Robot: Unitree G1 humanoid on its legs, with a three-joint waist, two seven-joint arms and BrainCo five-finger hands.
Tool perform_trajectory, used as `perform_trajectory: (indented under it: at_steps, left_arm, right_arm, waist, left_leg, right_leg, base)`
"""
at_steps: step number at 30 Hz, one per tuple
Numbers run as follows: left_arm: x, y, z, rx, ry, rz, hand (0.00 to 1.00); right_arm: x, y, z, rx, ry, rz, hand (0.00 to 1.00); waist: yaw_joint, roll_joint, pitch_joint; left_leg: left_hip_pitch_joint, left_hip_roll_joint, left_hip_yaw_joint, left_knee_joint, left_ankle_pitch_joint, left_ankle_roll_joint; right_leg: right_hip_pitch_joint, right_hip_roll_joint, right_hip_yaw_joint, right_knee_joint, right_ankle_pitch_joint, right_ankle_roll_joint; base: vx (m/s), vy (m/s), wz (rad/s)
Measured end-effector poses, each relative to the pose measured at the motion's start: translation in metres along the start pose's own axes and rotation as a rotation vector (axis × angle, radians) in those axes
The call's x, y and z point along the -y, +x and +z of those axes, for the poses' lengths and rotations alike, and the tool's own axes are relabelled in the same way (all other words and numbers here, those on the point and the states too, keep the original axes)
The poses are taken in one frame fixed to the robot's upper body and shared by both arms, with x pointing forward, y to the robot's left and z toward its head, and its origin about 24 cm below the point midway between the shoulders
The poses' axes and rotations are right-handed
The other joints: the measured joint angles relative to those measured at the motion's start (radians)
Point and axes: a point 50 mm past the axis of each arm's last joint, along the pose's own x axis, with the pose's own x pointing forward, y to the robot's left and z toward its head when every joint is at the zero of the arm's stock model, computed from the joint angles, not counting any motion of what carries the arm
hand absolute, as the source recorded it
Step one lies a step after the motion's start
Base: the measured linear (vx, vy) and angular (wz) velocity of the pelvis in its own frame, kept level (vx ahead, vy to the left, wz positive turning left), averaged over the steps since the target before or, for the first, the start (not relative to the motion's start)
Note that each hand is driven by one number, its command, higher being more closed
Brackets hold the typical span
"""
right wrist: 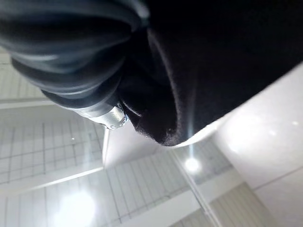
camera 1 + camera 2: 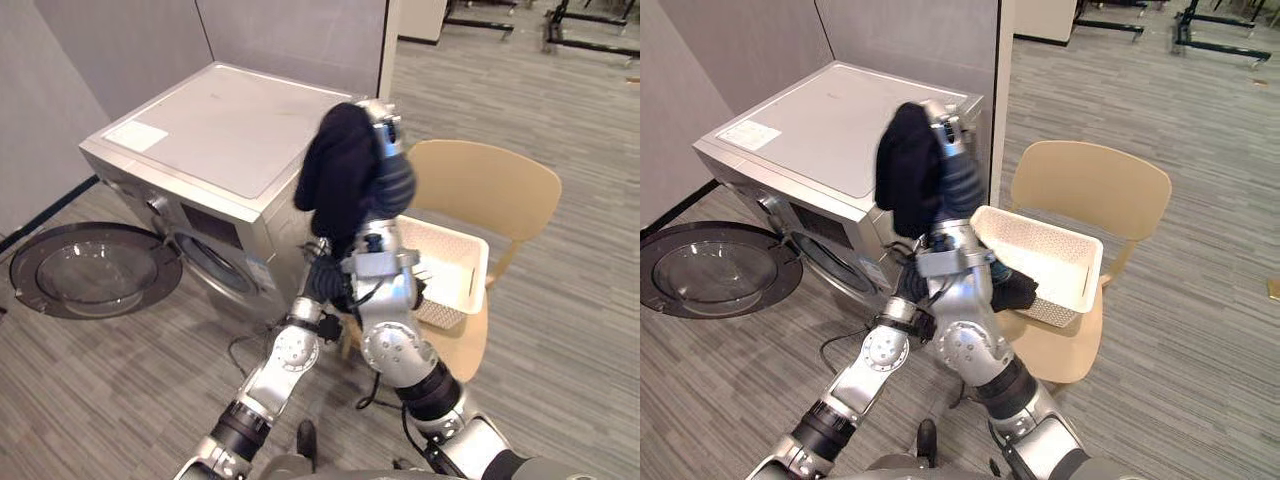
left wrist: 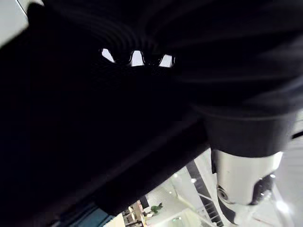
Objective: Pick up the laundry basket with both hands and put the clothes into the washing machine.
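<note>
Grey carpet (image 2: 560, 120) underfoot. Right hand (image 2: 383, 125) raised high over washing machine (image 2: 220, 130), draped in dark garment (image 2: 335, 170) and holding it; fingers hidden. Left hand (image 2: 1018, 292) low, clear of white basket (image 2: 470, 262) on tan chair (image 2: 500, 185); fingers unreadable. Door (image 2: 90, 270) swung open.

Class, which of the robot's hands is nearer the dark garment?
Right. The right hand is raised with the dark garment draped over it; the left hand sits lower, clear of the laundry basket.
</note>
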Motion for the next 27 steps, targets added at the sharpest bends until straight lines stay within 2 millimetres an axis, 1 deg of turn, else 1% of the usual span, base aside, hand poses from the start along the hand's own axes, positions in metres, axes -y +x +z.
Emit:
perform_trajectory:
  at_steps: [1, 2, 3, 6, 8, 10, 13, 19, 20, 22, 24, 25, 26, 27]
  left_arm:
    - [0.001, 0.004, -0.001, -0.007, 0.013, 0.005, 0.00]
    - [0.002, 0.007, 0.000, -0.008, 0.016, 0.008, 1.00]
    - [0.003, 0.011, 0.000, -0.012, 0.024, 0.020, 1.00]
    - [0.003, 0.017, -0.002, -0.021, 0.047, 0.038, 1.00]
    - [0.003, 0.016, -0.004, -0.031, 0.058, 0.047, 1.00]
    - [0.003, 0.015, -0.006, -0.038, 0.072, 0.041, 1.00]
    - [0.007, 0.013, -0.009, -0.053, 0.069, 0.029, 1.00]
    - [0.007, 0.014, -0.009, -0.066, 0.034, 0.019, 1.00]
    - [0.006, 0.014, -0.009, -0.069, 0.029, 0.023, 1.00]
    - [0.002, 0.011, -0.009, -0.076, 0.005, 0.041, 1.00]
    - [-0.003, 0.005, -0.010, -0.092, -0.036, 0.074, 1.00]
    - [-0.010, -0.001, -0.015, -0.116, -0.060, 0.110, 1.00]
    - [-0.012, -0.004, -0.017, -0.127, -0.068, 0.120, 1.00]
    - [-0.019, -0.012, -0.022, -0.156, -0.089, 0.151, 1.00]
  right_arm:
    - [-0.003, -0.002, -0.007, -0.033, 0.019, 0.007, 1.00]
    - [-0.005, -0.002, -0.010, -0.042, 0.029, 0.008, 1.00]
    - [-0.008, -0.004, -0.016, -0.067, 0.055, 0.015, 1.00]
    - [-0.004, -0.007, -0.026, -0.108, 0.090, -0.004, 1.00]
    - [-0.002, -0.010, -0.027, -0.117, 0.110, -0.013, 1.00]
    - [0.002, -0.015, -0.029, -0.128, 0.137, -0.034, 1.00]
    - [0.008, -0.021, -0.029, -0.148, 0.127, -0.047, 1.00]
    - [0.014, -0.031, -0.030, -0.158, 0.131, -0.075, 1.00]
    - [0.016, -0.032, -0.031, -0.160, 0.129, -0.082, 0.00]
    - [0.024, -0.036, -0.031, -0.168, 0.110, -0.115, 0.00]
    - [0.035, -0.040, -0.025, -0.166, 0.078, -0.154, 0.00]
    - [0.047, -0.046, -0.016, -0.156, 0.014, -0.180, 0.00]
    - [0.052, -0.048, -0.012, -0.152, -0.018, -0.188, 0.00]
    - [0.063, -0.054, 0.001, -0.146, -0.117, -0.209, 0.00]
  waist:
    - [-0.001, 0.000, 0.000]
    - [-0.001, 0.000, 0.000]
    - [-0.003, 0.000, -0.002]
    - [-0.007, 0.000, -0.022]
    - [-0.010, -0.002, -0.030]
    - [-0.021, -0.004, -0.032]
    - [-0.024, -0.010, -0.036]
    - [-0.025, -0.011, -0.037]
    - [-0.025, -0.012, -0.037]
    - [-0.026, -0.012, -0.037]
    - [-0.025, -0.012, -0.037]
    - [-0.025, -0.013, -0.038]
    - [-0.025, -0.013, -0.038]
    - [-0.026, -0.014, -0.039]
  left_leg:
    - [0.000, -0.001, 0.001, -0.001, 0.002, 0.003]
    - [0.000, -0.002, 0.002, -0.001, 0.004, 0.005]
    - [0.000, -0.003, 0.003, -0.001, 0.006, 0.008]
    - [0.000, 0.001, 0.002, 0.003, 0.008, 0.010]
    - [0.000, 0.002, -0.001, 0.004, 0.008, 0.010]
    - [0.000, 0.002, -0.010, 0.004, 0.009, 0.009]
    - [-0.001, -0.002, -0.011, -0.001, 0.009, 0.010]
    - [0.003, -0.003, -0.011, -0.001, 0.009, 0.010]
    - [0.003, -0.003, -0.011, -0.001, 0.009, 0.010]
    - [0.003, -0.002, -0.011, -0.001, 0.009, 0.010]
    - [0.003, -0.003, -0.011, -0.001, 0.009, 0.010]
    - [0.003, -0.003, -0.012, -0.001, 0.009, 0.010]
    - [0.004, -0.003, -0.012, -0.001, 0.009, 0.010]
    - [0.003, -0.003, -0.012, -0.001, 0.009, 0.010]
  right_leg:
    - [0.003, 0.002, 0.001, -0.008, 0.007, 0.001]
    - [0.003, 0.002, 0.002, -0.011, 0.009, 0.001]
    - [0.004, 0.003, 0.003, -0.014, 0.014, 0.001]
    - [0.015, 0.007, 0.005, -0.038, 0.030, 0.001]
    - [0.020, 0.008, 0.005, -0.048, 0.035, 0.001]
    - [0.033, 0.010, -0.003, -0.054, 0.038, 0.001]
    - [0.032, 0.013, -0.004, -0.055, 0.039, 0.000]
    - [0.032, 0.014, -0.004, -0.056, 0.038, 0.000]
    - [0.032, 0.014, -0.004, -0.056, 0.038, 0.000]
    - [0.032, 0.014, -0.003, -0.056, 0.038, 0.000]
    - [0.032, 0.014, -0.003, -0.056, 0.038, 0.000]
    - [0.032, 0.014, -0.003, -0.056, 0.038, 0.000]
    - [0.032, 0.014, -0.004, -0.056, 0.038, 0.000]
    - [0.032, 0.014, -0.003, -0.055, 0.038, 0.000]
  base:
    - [-0.05, 0.029, -0.03]
    - [-0.03, 0.025, -0.04]
    - [-0.02, 0.021, -0.04]
    - [0.00, 0.007, -0.01]
    - [0.01, -0.003, 0.02]
    - [0.01, 0.003, 0.09]
    - [0.00, 0.001, 0.02]
    - [0.00, 0.000, 0.00]
    - [0.00, 0.000, 0.00]
    - [0.00, 0.000, 0.00]
    - [0.00, 0.000, 0.00]
    - [0.00, 0.000, 0.00]
    - [0.00, 0.000, 0.00]
    - [0.00, 0.000, 0.00]
